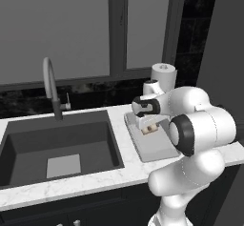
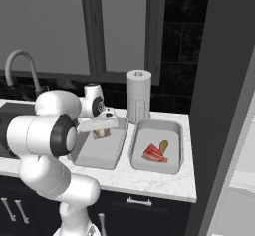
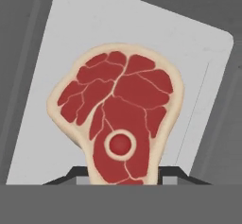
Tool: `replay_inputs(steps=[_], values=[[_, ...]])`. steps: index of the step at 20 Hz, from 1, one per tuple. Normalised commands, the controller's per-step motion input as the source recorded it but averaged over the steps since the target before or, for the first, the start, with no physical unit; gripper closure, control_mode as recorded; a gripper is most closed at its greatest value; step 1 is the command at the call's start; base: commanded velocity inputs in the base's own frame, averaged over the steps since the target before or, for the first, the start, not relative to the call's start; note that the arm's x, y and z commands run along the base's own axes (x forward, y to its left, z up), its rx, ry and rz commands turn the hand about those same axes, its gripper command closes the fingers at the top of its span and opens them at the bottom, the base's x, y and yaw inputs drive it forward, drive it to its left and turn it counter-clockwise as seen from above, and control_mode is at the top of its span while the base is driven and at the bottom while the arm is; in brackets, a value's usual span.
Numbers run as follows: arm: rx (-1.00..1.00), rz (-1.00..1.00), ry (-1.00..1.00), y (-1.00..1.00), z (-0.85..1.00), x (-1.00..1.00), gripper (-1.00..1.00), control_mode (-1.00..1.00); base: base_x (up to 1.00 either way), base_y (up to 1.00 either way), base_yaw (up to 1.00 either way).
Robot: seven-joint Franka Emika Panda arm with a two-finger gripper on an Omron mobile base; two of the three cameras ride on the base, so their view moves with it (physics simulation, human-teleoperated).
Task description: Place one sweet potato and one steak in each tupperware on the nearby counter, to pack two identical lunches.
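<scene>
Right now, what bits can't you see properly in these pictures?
- Gripper: hand view, the steak covers its fingertips, so the grip is unclear.
- Left tupperware: right base view, the arm hides part of its floor.
- Right tupperware: left base view, hidden behind the arm.
- Sweet potato: right base view, too small for detail.

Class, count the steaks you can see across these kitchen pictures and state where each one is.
2. One steak lies in the right tupperware beside a sweet potato; the other steak is at the gripper over the left tupperware.
</scene>
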Motion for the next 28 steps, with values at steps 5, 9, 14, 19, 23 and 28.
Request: replay_inputs(steps=[5, 9, 14, 19, 23, 28], values=[[0.03, 0.00, -0.07, 0.00, -0.03, 0.33, 1.00, -1.00, 0.00, 0.00, 0.00], [0.01, 0.00, 0.00, 0.00, -0.23, 0.16, 1.00, -1.00, 0.00, 0.00, 0.00], [0.00, 0.00, 0.00, 0.00, -0.02, 0.00, -1.00, -1.00, 0.00, 0.00, 0.00], [0.00, 0.00, 0.00, 0.00, 0.00, 0.00, -1.00, -1.00, 0.00, 0.00, 0.00], [-0.02, 0.00, 0.00, 0.00, 0.07, 0.00, -1.00, -1.00, 0.00, 0.00, 0.00], [-0.01, -0.01, 0.01, -0.09, 0.40, -0.14, -1.00, -1.00, 0.00, 0.00, 0.00]])
